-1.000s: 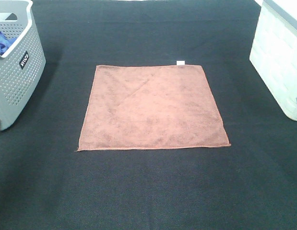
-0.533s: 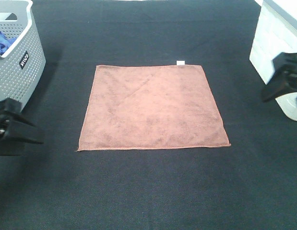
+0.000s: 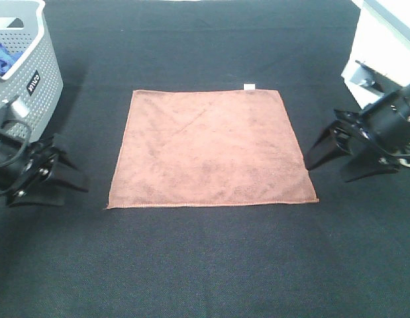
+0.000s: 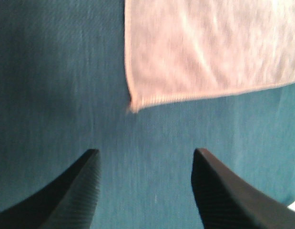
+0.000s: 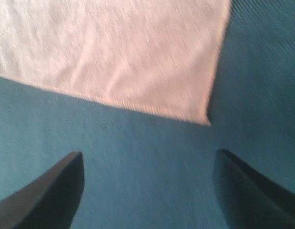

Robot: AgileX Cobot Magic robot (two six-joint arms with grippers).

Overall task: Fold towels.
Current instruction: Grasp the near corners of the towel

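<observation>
A reddish-brown towel (image 3: 210, 148) lies flat and spread out on the black table, with a small white tag (image 3: 248, 86) at its far edge. My left gripper (image 3: 75, 181) is open and empty, just left of the towel's near left corner (image 4: 133, 106). My right gripper (image 3: 324, 158) is open and empty, just right of the towel's near right corner (image 5: 203, 118). The towel also shows pale in the left wrist view (image 4: 209, 47) and in the right wrist view (image 5: 114, 52).
A grey perforated basket (image 3: 26, 93) holding something blue stands at the far left. A white basket (image 3: 383, 59) stands at the far right, behind my right arm. The table cover (image 3: 205, 265) is black fabric.
Both arms have come into view from the sides and moved inward toward the towel's near corners. The towel has not moved.
</observation>
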